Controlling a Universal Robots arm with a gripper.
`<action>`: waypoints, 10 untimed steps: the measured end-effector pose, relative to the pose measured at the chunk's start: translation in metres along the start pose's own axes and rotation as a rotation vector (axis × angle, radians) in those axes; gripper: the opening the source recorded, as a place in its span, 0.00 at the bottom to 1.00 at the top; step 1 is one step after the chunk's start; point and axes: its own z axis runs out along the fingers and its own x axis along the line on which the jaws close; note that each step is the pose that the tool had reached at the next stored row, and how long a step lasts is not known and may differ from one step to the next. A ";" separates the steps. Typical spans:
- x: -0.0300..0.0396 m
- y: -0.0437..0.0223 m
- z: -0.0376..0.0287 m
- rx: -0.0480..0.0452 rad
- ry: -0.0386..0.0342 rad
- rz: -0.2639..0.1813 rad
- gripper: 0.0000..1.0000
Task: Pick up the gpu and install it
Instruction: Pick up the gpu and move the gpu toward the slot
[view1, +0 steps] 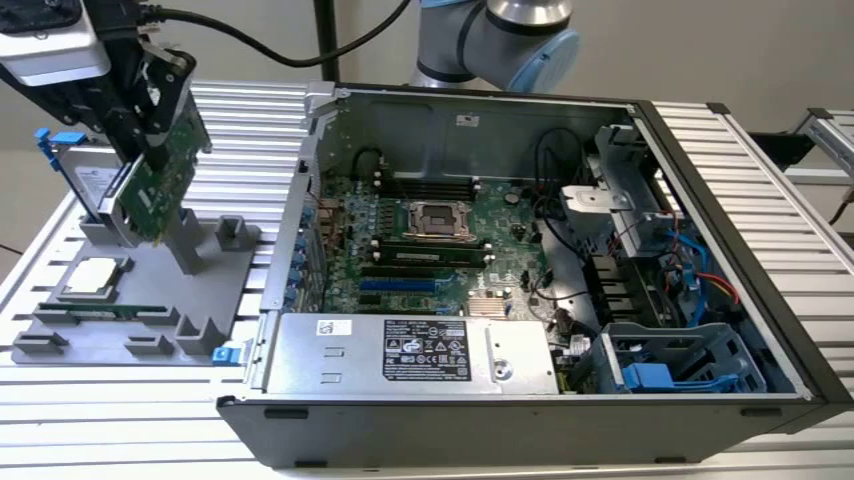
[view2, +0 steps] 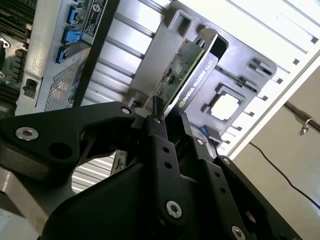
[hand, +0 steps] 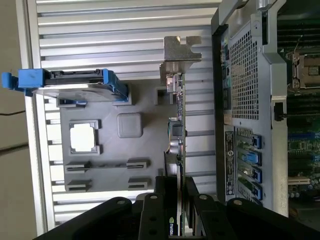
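The gpu (view1: 151, 195) stands on edge, tilted, over the grey parts tray (view1: 200, 290) on the exterior view's left, its green board facing the case. My gripper (view1: 150, 120) is shut on its upper edge. In the second wrist view both black fingers (view2: 159, 137) clamp the gpu (view2: 186, 67) between them. In the first wrist view the card (hand: 178, 137) appears edge-on, with its silver bracket (hand: 181, 52) at the far end from my gripper (hand: 177, 192). I cannot tell whether the card's lower edge still touches the tray's stand.
The open computer case (view1: 694, 210) lies to the exterior view's right, motherboard (view1: 441, 235) exposed with blue slots (view1: 400, 285). On the tray are a hard drive with blue rails (hand: 70, 82), a processor (hand: 82, 137) and a memory stick (view1: 100, 310). The table is ribbed aluminium (view1: 120, 400).
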 end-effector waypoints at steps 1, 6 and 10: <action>0.0000 0.0000 -0.0011 0.0000 0.0000 0.000 0.00; -0.0001 0.0001 -0.0067 -0.0001 0.0000 0.000 0.00; -0.0002 0.0002 -0.0111 0.0000 0.0000 0.000 0.00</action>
